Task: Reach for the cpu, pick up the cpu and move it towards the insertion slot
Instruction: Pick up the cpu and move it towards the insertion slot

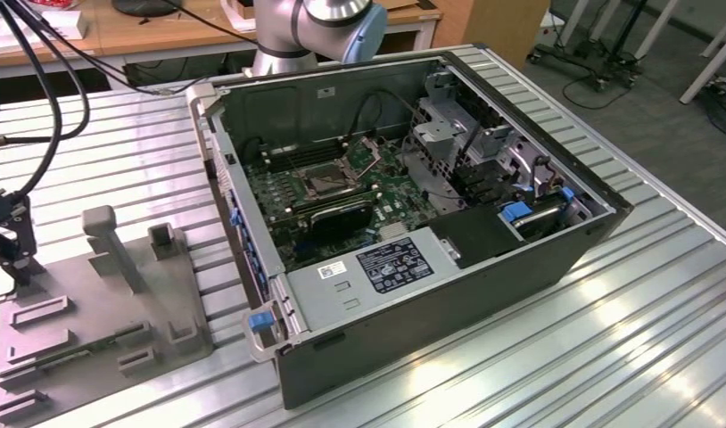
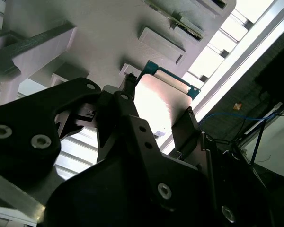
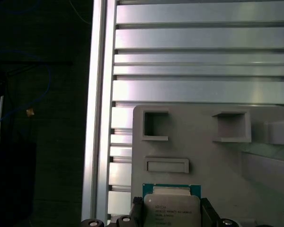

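The cpu, a silvery square chip with a thin green rim, sits between my two black fingers in both wrist views. My gripper is shut on the cpu, one finger on each opposite edge. It hangs low over the grey fixture block at the exterior view's left, where the gripper shows as a dark shape. I cannot tell whether the chip is touching the block. The insertion slot, a dark square in a shiny frame, lies on the motherboard inside the open computer case, far to the exterior view's right of the gripper.
The open computer case stands in the middle of the ribbed metal table. Upright posts and recesses rise from the fixture block. Black cables hang above the gripper. The arm's base stands behind the case.
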You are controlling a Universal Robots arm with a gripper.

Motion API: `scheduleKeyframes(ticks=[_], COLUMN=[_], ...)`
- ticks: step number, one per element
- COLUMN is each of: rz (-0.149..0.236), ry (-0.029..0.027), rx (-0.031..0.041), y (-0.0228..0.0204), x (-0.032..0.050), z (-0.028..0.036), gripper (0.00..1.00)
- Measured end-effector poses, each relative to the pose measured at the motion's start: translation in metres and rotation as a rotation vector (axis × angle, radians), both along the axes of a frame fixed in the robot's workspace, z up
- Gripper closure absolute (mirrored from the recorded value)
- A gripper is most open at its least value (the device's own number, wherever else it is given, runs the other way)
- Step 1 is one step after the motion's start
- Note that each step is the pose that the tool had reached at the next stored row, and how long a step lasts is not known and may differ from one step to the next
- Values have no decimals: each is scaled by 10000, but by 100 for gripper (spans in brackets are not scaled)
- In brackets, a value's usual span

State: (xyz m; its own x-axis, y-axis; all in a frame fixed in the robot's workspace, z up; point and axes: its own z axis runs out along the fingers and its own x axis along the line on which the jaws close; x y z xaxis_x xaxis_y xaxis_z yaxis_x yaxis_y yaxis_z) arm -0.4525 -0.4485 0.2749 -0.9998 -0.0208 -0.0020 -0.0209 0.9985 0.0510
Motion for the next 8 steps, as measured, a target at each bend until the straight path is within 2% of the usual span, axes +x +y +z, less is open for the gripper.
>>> scheduleKeyframes(ticks=[8], rz=[0], ry=[0], rx=[-4], y=[0], x=[0], z=[8], gripper=[45])
